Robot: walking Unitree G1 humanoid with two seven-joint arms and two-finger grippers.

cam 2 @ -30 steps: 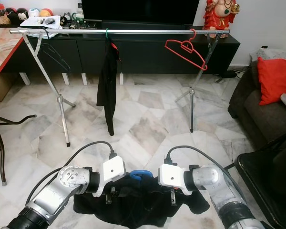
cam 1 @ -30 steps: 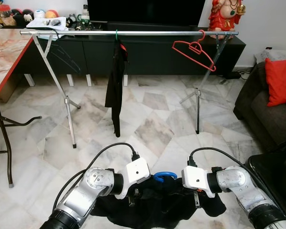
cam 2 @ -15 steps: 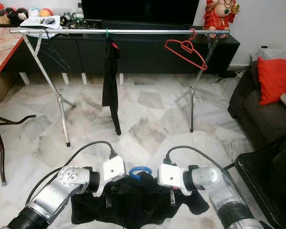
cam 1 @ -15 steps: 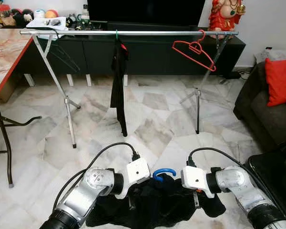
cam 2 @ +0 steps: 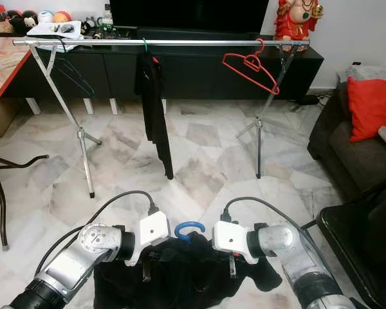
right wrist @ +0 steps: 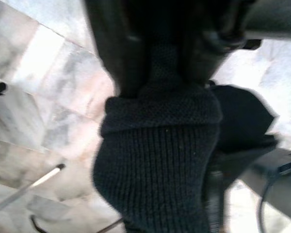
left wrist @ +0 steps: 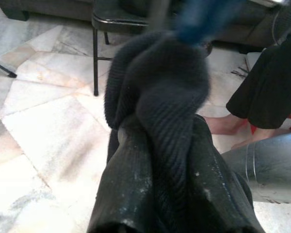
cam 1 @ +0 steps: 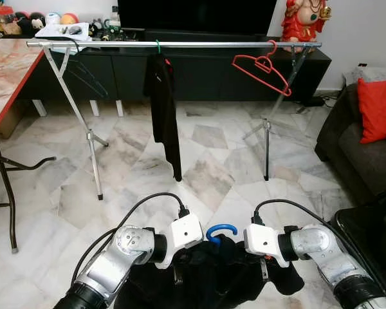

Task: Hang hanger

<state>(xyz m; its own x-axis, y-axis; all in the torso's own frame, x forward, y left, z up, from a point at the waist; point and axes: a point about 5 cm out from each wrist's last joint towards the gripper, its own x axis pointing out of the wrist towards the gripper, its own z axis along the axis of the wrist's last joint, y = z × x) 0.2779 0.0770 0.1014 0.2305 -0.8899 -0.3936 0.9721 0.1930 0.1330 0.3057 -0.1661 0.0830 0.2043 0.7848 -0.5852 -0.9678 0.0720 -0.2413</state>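
Both grippers, left [left wrist: 169,194] and right [right wrist: 160,53], are clenched on the black knit [cam 1: 212,273] draped over the blue hanger [cam 1: 221,230], held low and well short of the rail [cam 1: 174,44], so hanging is not yet done.

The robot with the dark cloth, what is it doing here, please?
Both grippers are shut on a black garment that sits on a blue hanger, held low in front of the robot: left gripper, right gripper. Ahead stands a rail with another black garment and a red hanger on it. The held hanger is not yet hung.
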